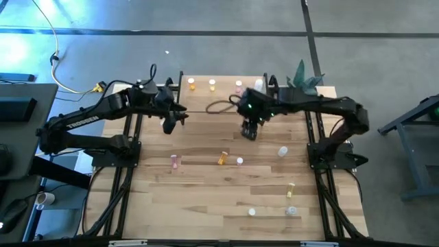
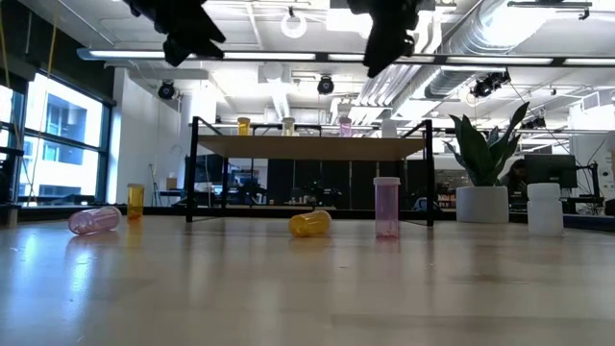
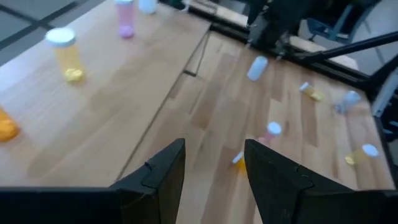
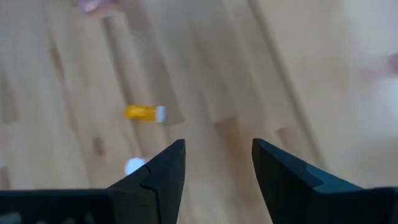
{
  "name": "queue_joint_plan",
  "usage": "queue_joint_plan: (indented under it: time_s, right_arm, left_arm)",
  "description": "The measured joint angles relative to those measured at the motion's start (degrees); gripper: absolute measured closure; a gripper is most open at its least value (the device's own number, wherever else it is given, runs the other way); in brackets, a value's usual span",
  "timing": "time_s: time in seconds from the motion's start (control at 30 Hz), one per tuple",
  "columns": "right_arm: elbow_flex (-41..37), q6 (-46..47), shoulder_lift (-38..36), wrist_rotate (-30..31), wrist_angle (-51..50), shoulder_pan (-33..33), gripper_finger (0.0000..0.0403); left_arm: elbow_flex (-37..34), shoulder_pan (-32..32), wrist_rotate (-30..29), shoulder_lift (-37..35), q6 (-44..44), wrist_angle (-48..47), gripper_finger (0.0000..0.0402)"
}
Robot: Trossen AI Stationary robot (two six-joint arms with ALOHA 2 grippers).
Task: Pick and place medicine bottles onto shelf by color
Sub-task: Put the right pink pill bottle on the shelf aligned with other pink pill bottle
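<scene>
Fingers of our right gripper (image 1: 250, 132) and left gripper (image 1: 169, 125) hang spread and empty above the table (image 1: 206, 199). We see four bottles on the shelf (image 2: 312, 147); an orange bottle (image 1: 223, 158) lies below.

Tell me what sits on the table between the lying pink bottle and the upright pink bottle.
In the high view, one orange bottle lies on its side between the lying pink bottle and the upright pink bottle; the rest is bare wood.
</scene>
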Motion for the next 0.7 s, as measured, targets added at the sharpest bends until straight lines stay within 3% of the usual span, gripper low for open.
queue_joint_plan:
  time_s: [0.33, 0.7]
  right_arm:
    - [-20.97, 12.68, -12.17, -1.6, 17.88, 8.28, 0.0226]
    - [-30.78, 15.86, -12.92, -0.92, 26.76, 14.71, 0.0226]
  left_arm:
    - [0.0, -7.34, 0.03, -1.13, -2.8, 0.3, 0.0245]
    - [0.0, -14.56, 0.25, -1.13, -9.05, 0.12, 0.0245]
